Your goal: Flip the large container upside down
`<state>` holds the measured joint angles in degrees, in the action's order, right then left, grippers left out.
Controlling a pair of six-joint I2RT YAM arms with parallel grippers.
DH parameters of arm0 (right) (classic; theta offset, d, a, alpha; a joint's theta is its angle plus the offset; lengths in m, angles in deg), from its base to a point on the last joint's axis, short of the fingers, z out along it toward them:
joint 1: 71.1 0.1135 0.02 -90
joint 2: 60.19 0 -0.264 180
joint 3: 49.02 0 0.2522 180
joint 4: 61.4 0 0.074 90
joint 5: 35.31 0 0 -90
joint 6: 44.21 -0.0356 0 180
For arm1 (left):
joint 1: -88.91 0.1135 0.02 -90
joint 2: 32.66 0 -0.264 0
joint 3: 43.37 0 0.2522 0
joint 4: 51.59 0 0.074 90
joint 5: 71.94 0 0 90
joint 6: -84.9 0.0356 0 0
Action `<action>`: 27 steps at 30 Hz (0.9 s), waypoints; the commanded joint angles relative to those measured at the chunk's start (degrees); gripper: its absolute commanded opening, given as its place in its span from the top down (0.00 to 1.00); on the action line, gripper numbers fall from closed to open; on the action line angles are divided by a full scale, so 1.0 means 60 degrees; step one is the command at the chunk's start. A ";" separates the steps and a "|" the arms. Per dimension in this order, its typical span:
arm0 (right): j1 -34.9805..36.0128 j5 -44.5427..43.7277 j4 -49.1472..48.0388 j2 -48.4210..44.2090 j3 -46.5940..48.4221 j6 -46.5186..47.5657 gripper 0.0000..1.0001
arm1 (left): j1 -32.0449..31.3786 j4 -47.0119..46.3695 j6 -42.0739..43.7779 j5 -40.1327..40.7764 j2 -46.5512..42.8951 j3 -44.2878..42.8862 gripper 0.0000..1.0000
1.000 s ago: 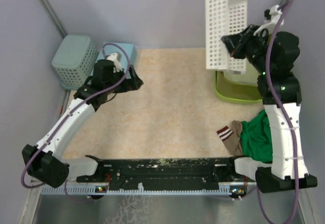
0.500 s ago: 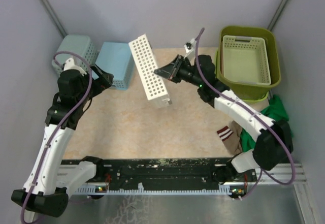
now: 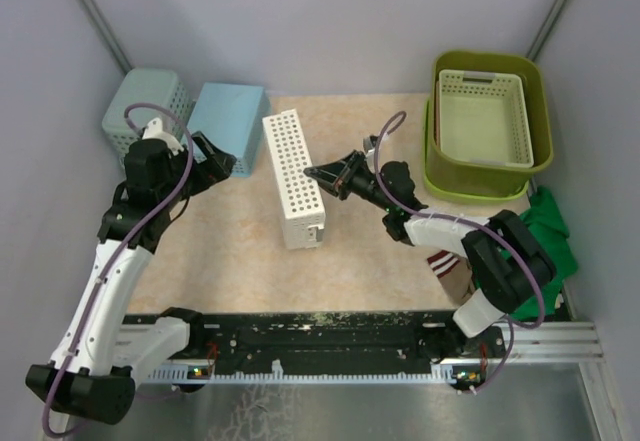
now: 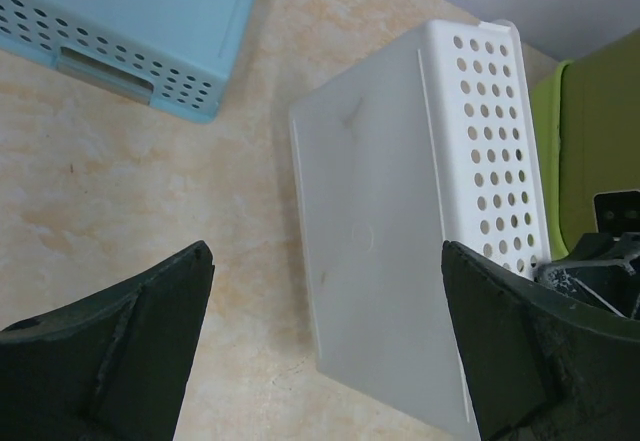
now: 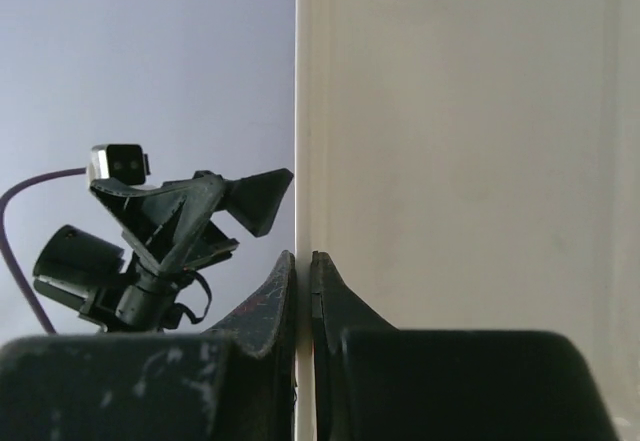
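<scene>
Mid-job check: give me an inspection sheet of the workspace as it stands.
Surface: beige tabletop, nothing spilled.
Job's thing: white basket on its side mid-table.
Clutter: lime-green tub upright at far right, cream basket inside it; teal basket, blue basket far left; green cloth, sock near right.
Grippers: right gripper shut on white basket's wall; left gripper open, holding nothing.
Cables: purple cable looped at each wrist, no snag seen.
Surroundings: grey walls.
</scene>
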<state>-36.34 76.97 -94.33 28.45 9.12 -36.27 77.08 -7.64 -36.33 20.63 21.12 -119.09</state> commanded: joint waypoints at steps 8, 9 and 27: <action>-0.0284 -0.0906 -0.4726 0.0684 -0.2279 -0.2117 1.00 | 0.0054 -0.0786 0.0566 -0.1573 0.0408 0.0337 0.00; -0.0343 -0.0948 -0.4727 0.0630 -0.2498 -0.2116 1.00 | 0.0052 -0.0818 0.0581 -0.1659 0.0453 0.0359 0.00; -0.0830 -0.3498 0.6280 -0.4530 -0.1798 0.3188 0.26 | 0.0010 -0.1268 0.1037 -0.3599 0.1267 0.0394 0.00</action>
<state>-41.01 60.93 -70.49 4.80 -6.11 -25.76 77.06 -13.19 -31.50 2.40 28.27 -117.25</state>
